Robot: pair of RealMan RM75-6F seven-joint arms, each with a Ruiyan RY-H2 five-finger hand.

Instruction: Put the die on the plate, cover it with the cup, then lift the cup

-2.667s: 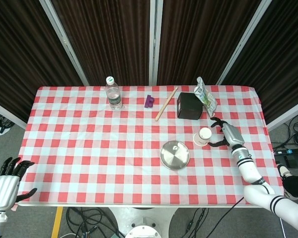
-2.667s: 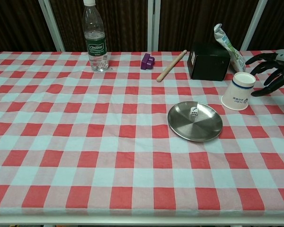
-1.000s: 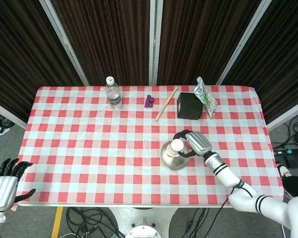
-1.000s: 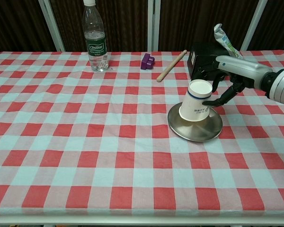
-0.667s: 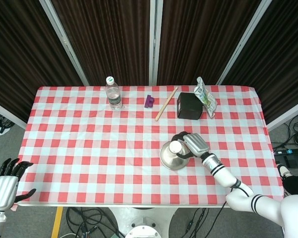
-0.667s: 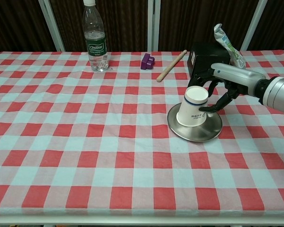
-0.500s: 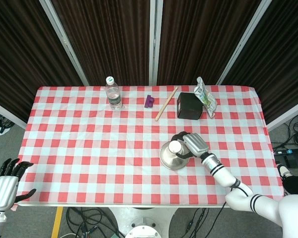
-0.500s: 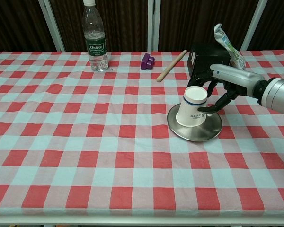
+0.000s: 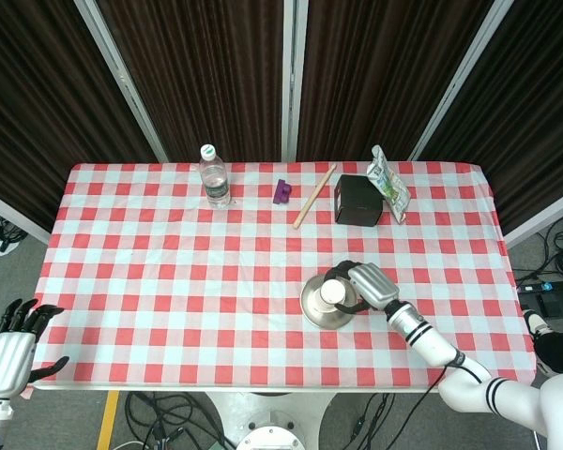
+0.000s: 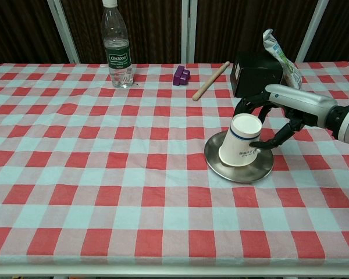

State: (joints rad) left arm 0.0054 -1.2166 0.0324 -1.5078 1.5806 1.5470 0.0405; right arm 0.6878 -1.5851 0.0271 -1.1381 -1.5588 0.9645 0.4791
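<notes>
Die hidden beneath cup (image 10: 242, 140) gripped by right hand (image 10: 274, 115) on plate (image 10: 262, 168)

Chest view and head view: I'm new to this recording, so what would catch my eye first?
The right hand grips an upside-down paper cup on the steel plate, right of the table's centre; the cup sits tilted, and the die is not visible. Along the far edge stand a water bottle, a purple block, a wooden stick and a black box. The left hand waits open off the near left corner.
</notes>
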